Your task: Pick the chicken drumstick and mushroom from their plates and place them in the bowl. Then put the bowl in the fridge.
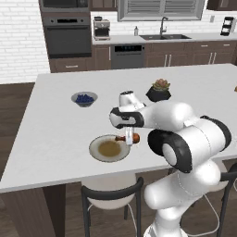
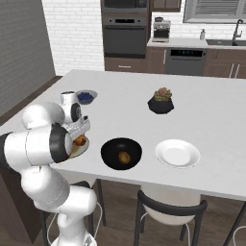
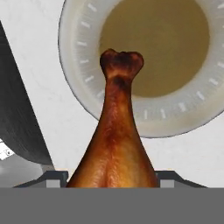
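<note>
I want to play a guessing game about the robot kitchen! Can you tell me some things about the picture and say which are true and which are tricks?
1. The chicken drumstick is held between the robot's jaws, lifted off the table. True.
2. The mushroom is lying on the white plate. False: it sits inside the black bowl, and the white plate has nothing on it.
3. The beige plate has a grey rim and no food on it. True.
4. The drumstick is already in the bowl. False: the gripper holds it just past the beige plate's edge.
5. The small bowl of blueberries sits right next to the succulent pot. False: they stand well apart.
</note>
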